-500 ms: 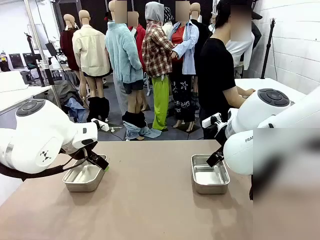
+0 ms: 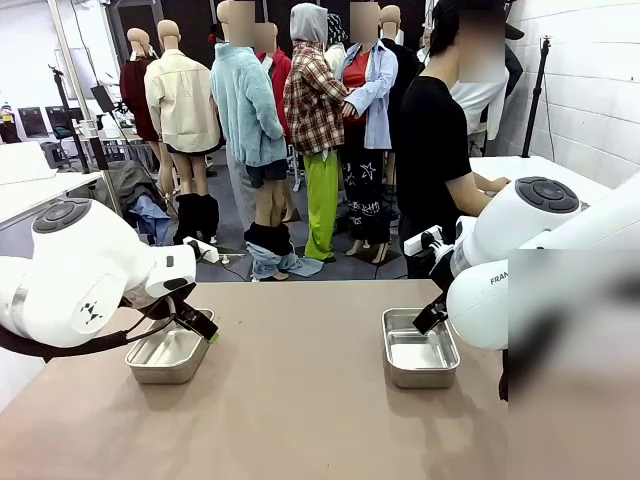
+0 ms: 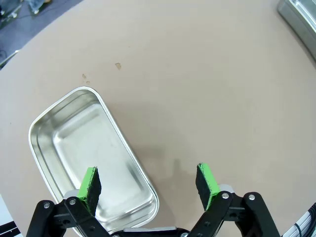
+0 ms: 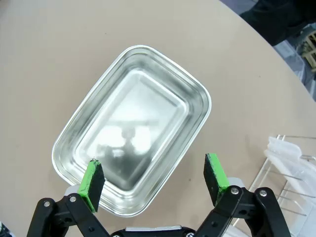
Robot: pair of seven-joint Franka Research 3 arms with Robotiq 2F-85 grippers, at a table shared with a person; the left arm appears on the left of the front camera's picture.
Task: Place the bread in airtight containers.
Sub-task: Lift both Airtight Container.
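Two stainless-steel airtight containers stand on the tan table, both empty and without lids: the left one (image 2: 165,355) and the right one (image 2: 418,352). My left gripper (image 2: 200,326) hovers open over the left container's (image 3: 84,148) right rim, one green pad above its inside, the other above bare table. My right gripper (image 2: 431,318) hangs open above the right container (image 4: 133,123), its pads (image 4: 92,182) straddling the right rim. My left gripper (image 3: 148,185) and right gripper (image 4: 154,181) hold nothing. The bread is out of view.
A person in a black shirt (image 2: 432,140) stands at the far side, turned toward a white table. A wire rack (image 4: 291,173) with a clear plastic piece lies right of the right container. The other container's corner (image 3: 298,17) shows far off.
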